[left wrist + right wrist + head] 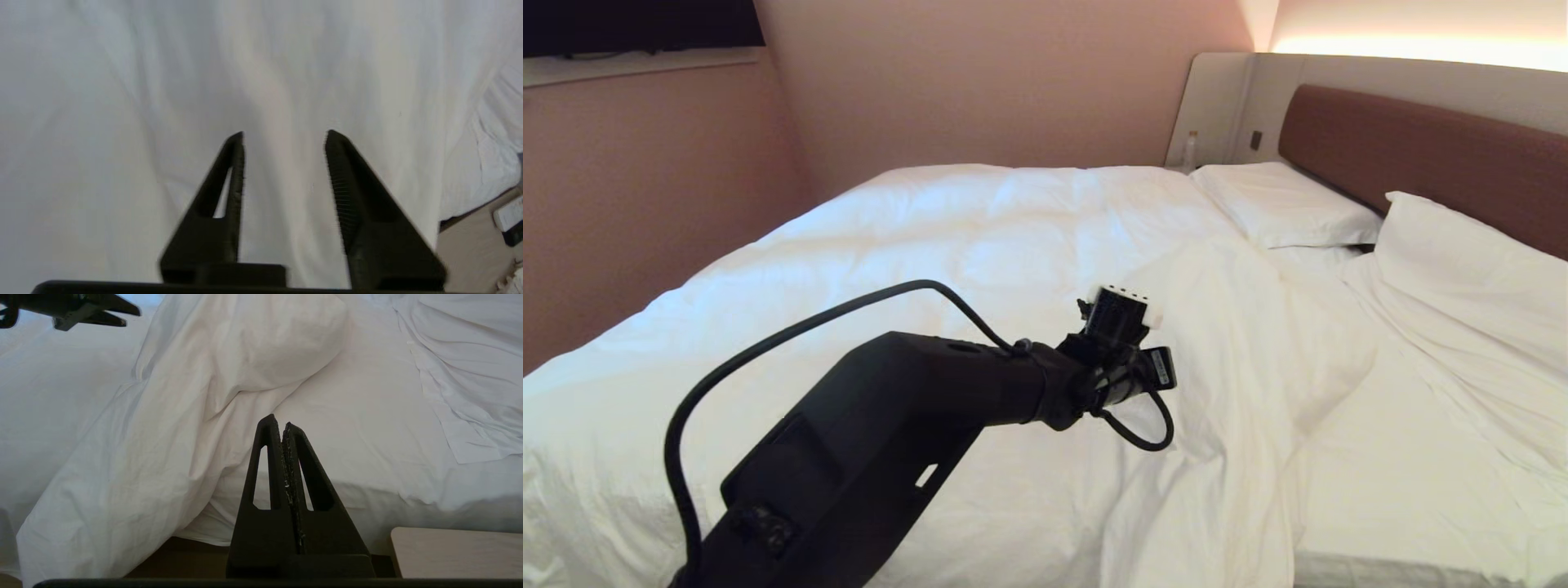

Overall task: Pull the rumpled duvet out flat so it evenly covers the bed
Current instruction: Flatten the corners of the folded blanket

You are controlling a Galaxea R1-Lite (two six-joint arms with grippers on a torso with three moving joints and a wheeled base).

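Note:
The puffy white duvet (980, 245) covers the left and middle of the bed (1421, 155). Its wrinkled edge is bunched in a ridge short of the pillows, leaving the mattress sheet (1372, 474) bare on the right. My left gripper (1125, 318) hovers above the duvet near that ridge. In the left wrist view it (284, 132) is open over the duvet (163, 102), with nothing between its fingers (347, 183). My right gripper (280, 424) is shut and empty, low by the bed's side, facing the hanging duvet (122, 457). The left gripper (131, 317) shows above it.
Two white pillows (1282, 204) (1470, 269) lie by the brown headboard. A small bottle (1191, 151) stands on the far ledge. Pink walls close in the far side. A pale bedside table corner (449, 551) sits beside my right gripper. Small objects (506, 216) lie on the bedside table.

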